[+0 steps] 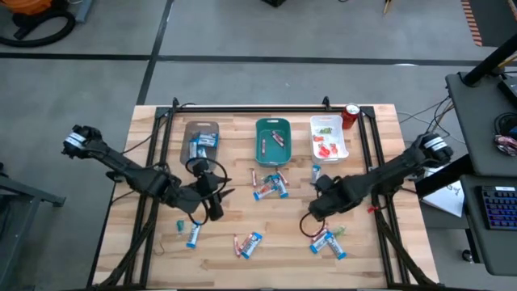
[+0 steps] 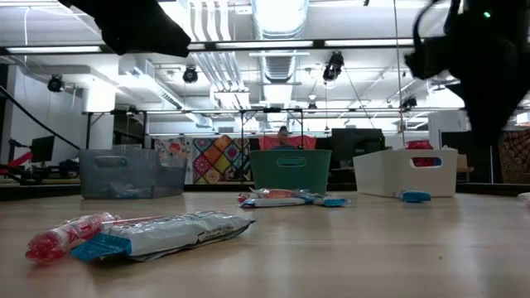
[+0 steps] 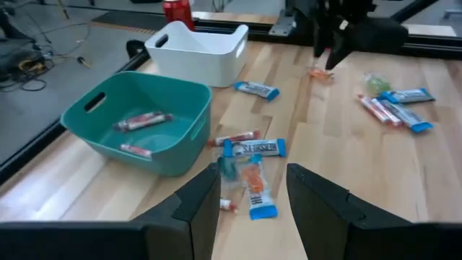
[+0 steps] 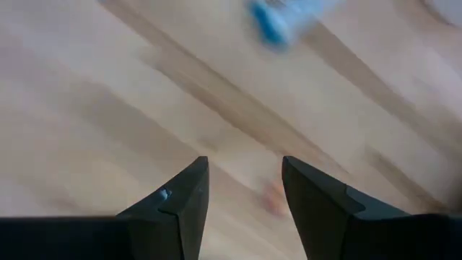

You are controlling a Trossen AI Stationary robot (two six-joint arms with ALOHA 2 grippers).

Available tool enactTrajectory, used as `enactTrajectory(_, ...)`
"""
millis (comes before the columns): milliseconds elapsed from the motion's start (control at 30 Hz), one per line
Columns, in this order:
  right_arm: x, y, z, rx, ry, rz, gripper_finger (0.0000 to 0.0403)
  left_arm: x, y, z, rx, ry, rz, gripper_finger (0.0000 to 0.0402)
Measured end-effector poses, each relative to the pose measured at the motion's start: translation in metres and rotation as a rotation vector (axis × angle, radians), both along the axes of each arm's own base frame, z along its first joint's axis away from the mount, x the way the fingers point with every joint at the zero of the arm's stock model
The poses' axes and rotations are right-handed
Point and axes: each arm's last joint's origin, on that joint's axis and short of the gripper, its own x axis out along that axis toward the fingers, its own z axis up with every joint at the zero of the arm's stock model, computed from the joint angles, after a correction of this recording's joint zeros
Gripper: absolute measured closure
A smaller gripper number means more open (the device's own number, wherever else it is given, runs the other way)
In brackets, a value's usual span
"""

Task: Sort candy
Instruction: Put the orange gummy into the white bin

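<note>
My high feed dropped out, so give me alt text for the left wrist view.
The left gripper hangs open over loose candy on the wooden table, beside a teal tray holding three red sticks. A white tray, a red can and the right arm lie beyond.

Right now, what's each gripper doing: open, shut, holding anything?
Left gripper: open, holding nothing.
Right gripper: open, empty, over bare table.

- The right gripper [image 4: 242,209] points down at the bare wooden table [image 4: 108,94], its two dark fingers [image 4: 180,202] apart with nothing between them.
- A blurred blue-and-white candy [image 4: 278,18] lies well ahead of the fingertips.
- A faint orange smudge [image 4: 273,196], too blurred to name, sits just inside one finger.
</note>
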Motion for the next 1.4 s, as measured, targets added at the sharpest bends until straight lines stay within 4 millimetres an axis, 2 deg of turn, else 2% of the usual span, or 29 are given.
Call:
enactTrajectory(133, -0.004, 0.002, -0.007, 0.023, 0.226, -0.007, 0.0234, 0.000, 0.000, 0.000, 0.006, -0.002, 0.009, 0.0263)
enactTrajectory(300, -0.011, 0.002, -0.025, 0.102, 0.312, 0.061, 0.0234, 0.000, 0.001, 0.000, 0.016, -0.001, 0.016, 0.0268)
enactTrajectory(433, -0.026, -0.003, -0.031, 0.142, 0.360, 0.057, 0.0234, 0.000, 0.001, 0.000, 0.016, -0.002, 0.018, 0.0270)
enactTrajectory(600, -0.047, -0.008, -0.025, 0.165, 0.304, 0.022, 0.0234, 0.001, 0.001, 0.000, -0.013, -0.015, 0.032, 0.0270)
enactTrajectory(767, -0.066, -0.020, -0.015, 0.113, 0.133, -0.152, 0.0234, 0.005, 0.000, -0.008, 0.014, 0.006, 0.059, 0.0270)
enactTrajectory(867, -0.068, -0.022, -0.017, 0.145, -0.013, -0.214, 0.0234, 0.008, -0.002, -0.014, 0.038, 0.026, 0.072, 0.0270)
enactTrajectory(967, -0.069, -0.022, -0.025, 0.193, -0.088, -0.266, 0.0234, 0.010, -0.002, -0.018, 0.054, 0.045, 0.073, 0.0270)
enactTrajectory(1133, -0.071, -0.022, -0.039, 0.207, -0.054, -0.323, 0.0234, 0.011, -0.002, -0.019, 0.061, 0.053, 0.074, 0.0270)
enactTrajectory(1400, -0.063, -0.018, -0.061, 0.170, 0.010, -0.338, 0.0234, 0.011, -0.001, -0.019, 0.062, 0.052, 0.077, 0.0270)
